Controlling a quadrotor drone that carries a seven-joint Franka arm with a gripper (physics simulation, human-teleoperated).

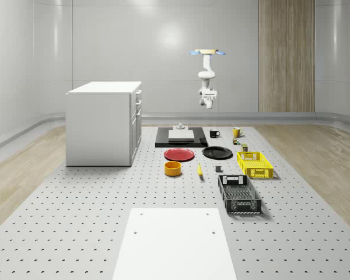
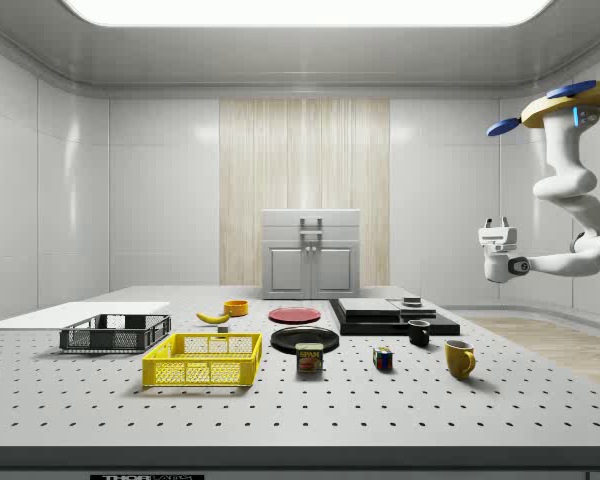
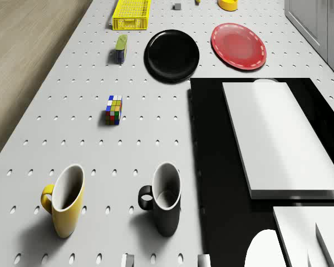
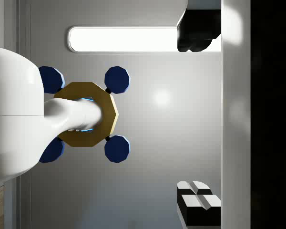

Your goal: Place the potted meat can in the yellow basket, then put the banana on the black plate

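Observation:
The potted meat can (image 1: 244, 147) (image 2: 310, 358) (image 3: 121, 48) stands on the table just beside the yellow basket (image 1: 255, 164) (image 2: 204, 360) (image 3: 132, 14). The banana (image 1: 199, 170) (image 2: 213, 317) lies near the orange bowl (image 1: 172, 168), apart from the black plate (image 1: 217, 153) (image 2: 305, 339) (image 3: 172, 54). I hover high over the table's far end, drone (image 1: 207, 52) (image 2: 575, 105) above the mugs. My gripper (image 1: 208, 104) (image 2: 497, 228) (image 4: 199, 114) is folded upward, open and holding nothing, far above everything.
A red plate (image 1: 179, 154) (image 3: 239, 45), Rubik's cube (image 3: 114, 109), yellow mug (image 3: 65, 200) and black mug (image 3: 164, 199) sit nearby. A black platform (image 1: 181, 137) carries a white block (image 3: 278, 136). A black basket (image 1: 239, 193) and white cabinet (image 1: 105, 122) also stand on the table.

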